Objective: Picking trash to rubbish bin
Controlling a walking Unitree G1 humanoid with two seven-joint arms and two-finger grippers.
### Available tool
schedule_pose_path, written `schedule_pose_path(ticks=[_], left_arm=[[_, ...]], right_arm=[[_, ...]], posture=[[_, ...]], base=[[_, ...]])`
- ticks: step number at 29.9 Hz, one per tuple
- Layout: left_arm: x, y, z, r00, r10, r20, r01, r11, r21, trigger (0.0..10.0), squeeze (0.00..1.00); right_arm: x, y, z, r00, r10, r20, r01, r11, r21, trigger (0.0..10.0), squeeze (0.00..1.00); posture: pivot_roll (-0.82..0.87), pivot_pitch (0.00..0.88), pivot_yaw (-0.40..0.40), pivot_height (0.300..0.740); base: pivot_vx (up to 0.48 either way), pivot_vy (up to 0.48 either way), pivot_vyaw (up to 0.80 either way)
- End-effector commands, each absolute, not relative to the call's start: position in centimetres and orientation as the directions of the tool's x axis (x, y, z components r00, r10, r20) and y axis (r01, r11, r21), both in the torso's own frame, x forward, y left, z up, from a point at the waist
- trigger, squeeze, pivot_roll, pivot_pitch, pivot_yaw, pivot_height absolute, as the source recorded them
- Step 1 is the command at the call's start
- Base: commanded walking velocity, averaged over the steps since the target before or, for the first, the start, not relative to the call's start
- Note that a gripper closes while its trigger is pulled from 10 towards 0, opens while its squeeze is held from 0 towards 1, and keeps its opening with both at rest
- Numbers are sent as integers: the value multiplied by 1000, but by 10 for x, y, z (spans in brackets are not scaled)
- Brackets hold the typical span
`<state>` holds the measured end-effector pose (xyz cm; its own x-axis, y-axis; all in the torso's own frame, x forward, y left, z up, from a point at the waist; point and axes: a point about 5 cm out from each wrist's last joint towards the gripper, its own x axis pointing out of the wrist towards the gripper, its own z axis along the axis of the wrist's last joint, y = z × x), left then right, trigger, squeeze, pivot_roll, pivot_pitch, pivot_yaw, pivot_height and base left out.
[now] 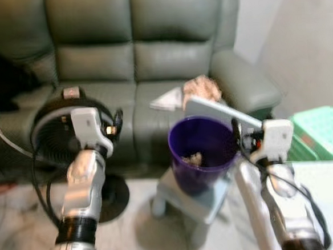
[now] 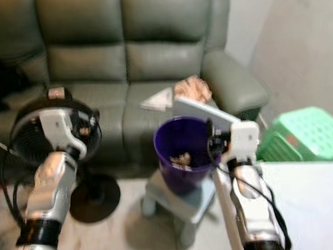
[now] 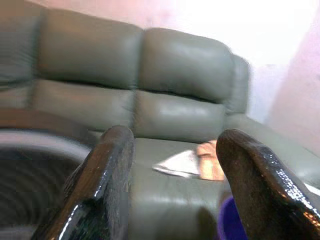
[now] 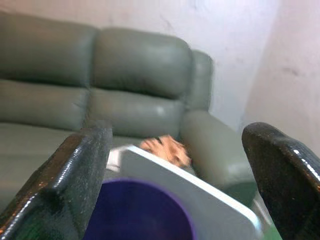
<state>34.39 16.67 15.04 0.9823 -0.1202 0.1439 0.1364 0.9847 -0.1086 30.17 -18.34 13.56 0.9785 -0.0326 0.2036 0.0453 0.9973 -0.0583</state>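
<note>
Both grippers, left (image 3: 170, 185) and right (image 4: 185, 185), are wide apart and hold nothing. The bin (image 1: 202, 151) stands near on a stool (image 1: 189, 200); trash (image 1: 201, 88) lies far on the sofa (image 1: 122, 65). Reaching over, the right arm may knock the bin down.

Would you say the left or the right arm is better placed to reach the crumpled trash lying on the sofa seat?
Probably the right. The right gripper, open, hovers by the purple bin, just before the crumpled trash on the sofa. The left gripper, also open, is over by the fan.
</note>
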Motion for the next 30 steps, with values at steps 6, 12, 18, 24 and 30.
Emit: schedule_pose_path(ticks=[6, 12, 18, 24, 30], left_arm=[[343, 167, 147, 985, -111, 131, 126, 985, -115, 10000, 0], [344, 166, 146, 985, -114, 126, 130, 983, -132, 10000, 0], [344, 165, 145, 986, -117, 120, 133, 982, -135, 10000, 0], [344, 165, 145, 986, -120, 118, 136, 981, -139, 10000, 0], [345, 165, 145, 986, -123, 116, 137, 982, -129, 10000, 0]], right_arm=[[301, -187, 135, 981, -44, 188, 57, 996, -66, 10000, 0], [301, -188, 135, 982, -48, 184, 61, 996, -64, 10000, 0], [300, -188, 135, 982, -51, 180, 64, 996, -67, 10000, 0], [300, -188, 134, 983, -52, 177, 65, 996, -63, 10000, 0], [300, -188, 134, 983, -57, 176, 69, 996, -62, 10000, 0]], posture=[[-58, 78, -57, 740], [-61, 85, -57, 740], [-63, 87, -57, 740], [-63, 89, -55, 740], [-62, 87, -54, 740]], base=[[0, 0, 0], [0, 0, 0], [0, 185, 0], [0, 351, 0], [0, 444, 0]])
